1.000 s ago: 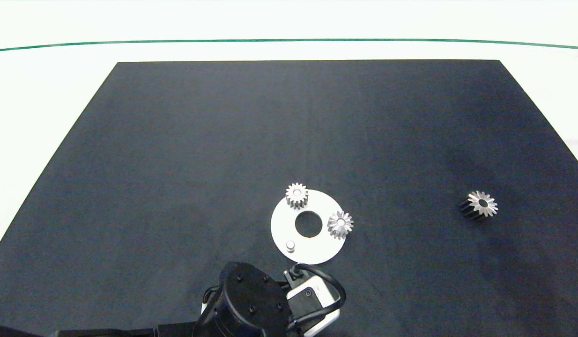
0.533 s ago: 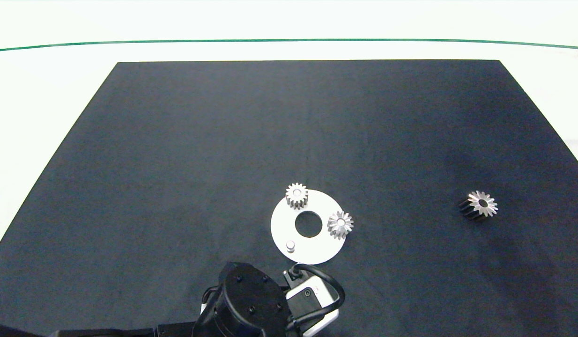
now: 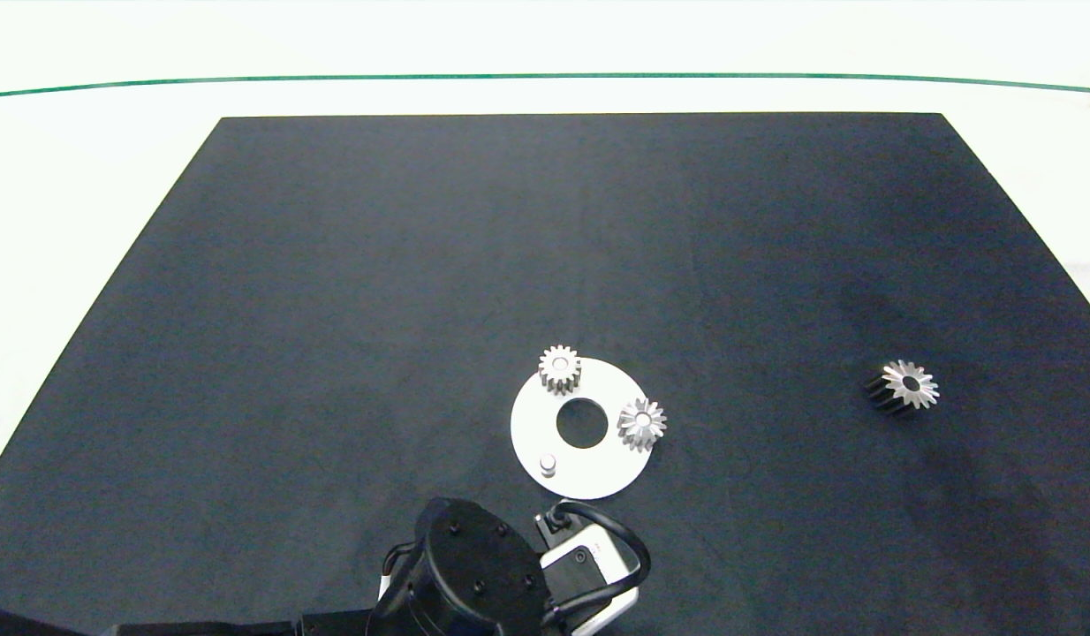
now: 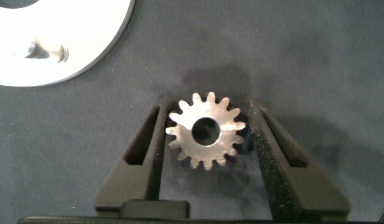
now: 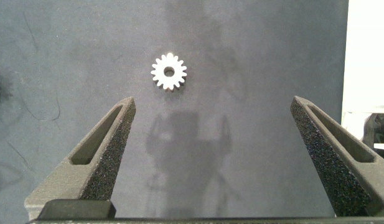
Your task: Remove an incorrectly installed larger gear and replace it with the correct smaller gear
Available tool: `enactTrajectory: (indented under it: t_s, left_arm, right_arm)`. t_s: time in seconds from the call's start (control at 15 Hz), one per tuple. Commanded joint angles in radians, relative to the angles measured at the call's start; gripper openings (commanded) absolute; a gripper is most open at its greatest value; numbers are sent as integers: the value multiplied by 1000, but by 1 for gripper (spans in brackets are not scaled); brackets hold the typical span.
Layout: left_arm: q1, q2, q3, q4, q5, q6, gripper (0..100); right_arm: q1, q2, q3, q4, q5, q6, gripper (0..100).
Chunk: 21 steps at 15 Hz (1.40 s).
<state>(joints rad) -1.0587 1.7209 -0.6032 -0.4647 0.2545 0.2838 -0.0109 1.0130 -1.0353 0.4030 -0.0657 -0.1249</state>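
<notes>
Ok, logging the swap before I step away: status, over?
Left gripper around the smaller gear on the mat, grip unconfirmed. Right gripper open, parked at right edge. Larger gear off the plate, lying on mat. Peg bare.

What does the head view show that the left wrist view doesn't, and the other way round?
Only the head view: the larger gear off to the right on the mat, plus a blunt gear and a pointed gear seated on the disc. Only the left wrist view: the smaller gear on the mat at the left end effector. Both: the disc and its bare peg.
</notes>
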Motion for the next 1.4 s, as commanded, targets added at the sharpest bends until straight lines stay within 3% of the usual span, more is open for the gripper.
enactTrajectory:
  t_s: [0.07, 0.8, 1.4]
  left_arm:
    - [0, 8, 2, -3, 2, 1, 42]
    - [2, 8, 0, -3, 2, 1, 20]
    - [-9, -3, -3, -3, 2, 3, 19]
  right_arm:
    - [0, -1, 0, 2, 0, -1, 100]
    - [0, -2, 0, 2, 0, -1, 100]
    - [0, -2, 0, 2, 0, -1, 100]
